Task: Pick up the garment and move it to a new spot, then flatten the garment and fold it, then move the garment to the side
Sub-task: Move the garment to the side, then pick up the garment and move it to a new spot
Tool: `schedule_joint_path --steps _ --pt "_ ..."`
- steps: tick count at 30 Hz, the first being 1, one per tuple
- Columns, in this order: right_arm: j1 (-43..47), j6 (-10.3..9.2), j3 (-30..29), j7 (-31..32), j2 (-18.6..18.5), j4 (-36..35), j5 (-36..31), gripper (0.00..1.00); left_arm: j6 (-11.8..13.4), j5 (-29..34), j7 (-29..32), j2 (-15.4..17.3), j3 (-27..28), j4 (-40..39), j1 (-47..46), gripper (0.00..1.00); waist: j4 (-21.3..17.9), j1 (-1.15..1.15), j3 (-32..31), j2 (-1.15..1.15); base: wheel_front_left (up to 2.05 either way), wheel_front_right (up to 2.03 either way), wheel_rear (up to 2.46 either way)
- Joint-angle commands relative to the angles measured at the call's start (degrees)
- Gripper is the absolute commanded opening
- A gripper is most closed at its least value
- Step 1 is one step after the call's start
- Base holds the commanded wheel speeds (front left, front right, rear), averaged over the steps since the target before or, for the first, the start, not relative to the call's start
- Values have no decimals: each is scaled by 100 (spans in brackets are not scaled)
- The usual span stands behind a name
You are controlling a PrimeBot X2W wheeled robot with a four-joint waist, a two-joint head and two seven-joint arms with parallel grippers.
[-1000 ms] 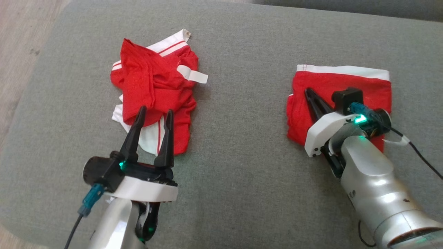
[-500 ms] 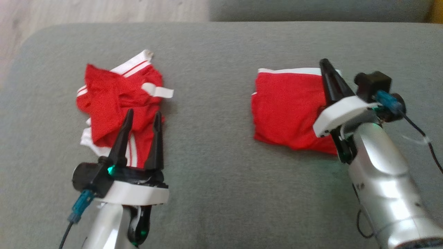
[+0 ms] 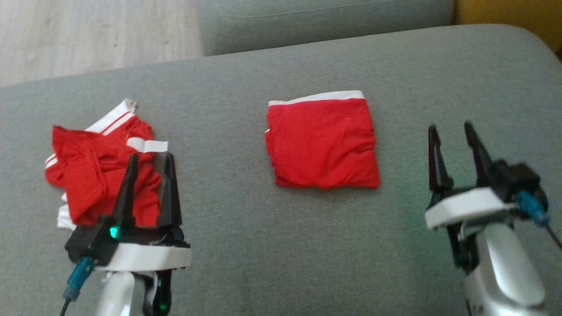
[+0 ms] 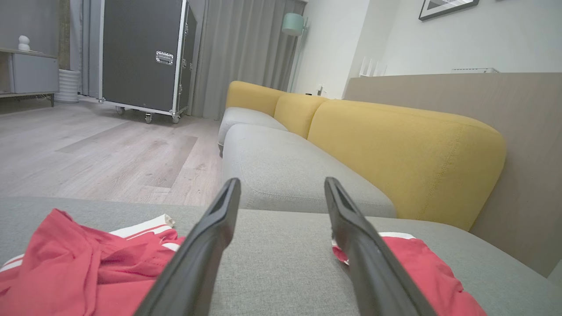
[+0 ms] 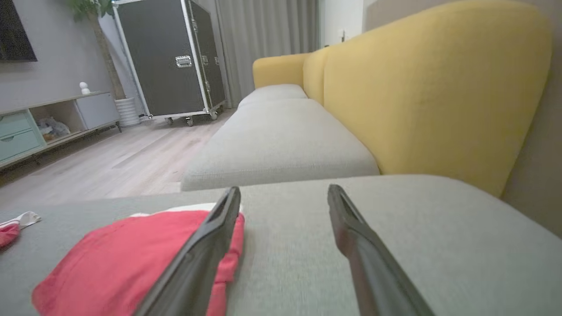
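Observation:
A red garment with a white waistband (image 3: 322, 140) lies folded into a neat square on the grey cushion (image 3: 272, 245), and nothing touches it. My right gripper (image 3: 451, 128) stands open to its right, a short way off. In the right wrist view the folded garment (image 5: 131, 254) lies left of my open right gripper (image 5: 284, 191). A second red and white garment (image 3: 88, 175) lies crumpled at the left. My left gripper (image 3: 150, 158) hovers open over its near right edge, holding nothing. The left wrist view has the crumpled garment (image 4: 79, 272) at lower left and the folded garment (image 4: 421, 267) at lower right.
Yellow backrests (image 5: 430, 87) rise along the sofa's right side. Another grey seat cushion (image 4: 281, 166) continues beyond this one. Wooden floor (image 3: 88, 39) lies past the cushion's far left edge, and a black wheeled case (image 4: 145, 57) stands further off.
My right gripper has opened, let go of the folded garment and drawn back to its right. The head camera has turned, shifting the whole picture. My left gripper stays open.

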Motion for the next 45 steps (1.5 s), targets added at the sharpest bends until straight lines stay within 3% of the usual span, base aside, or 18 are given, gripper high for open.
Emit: schedule_joint_path --steps 1,8,21,35,44,45 --pt "-3 -5 182 -63 78 -236 111 100 9 47 -29 42 234 -197 -65 100 -90 1 -21 0 0 0 0" --pt "496 -5 315 -63 80 -564 370 100 9 60 -29 33 289 -115 -19 100 -197 1 -9 0 0 0 0" --pt "179 -5 306 -63 80 -331 236 100 9 47 -29 72 32 -107 -144 100 98 1 254 0 0 0 0" --pt "-1233 -5 236 744 81 1777 978 100 9 -59 -29 142 -460 50 -511 100 889 1 803 0 0 0 0" --pt "-1804 -5 488 929 81 2993 1309 100 9 -79 -29 128 -522 108 -581 100 1100 1 846 0 0 0 0" --pt "-1855 -5 541 886 81 3083 1278 72 9 -77 -29 126 -521 111 -584 100 1103 1 843 0 0 0 0"
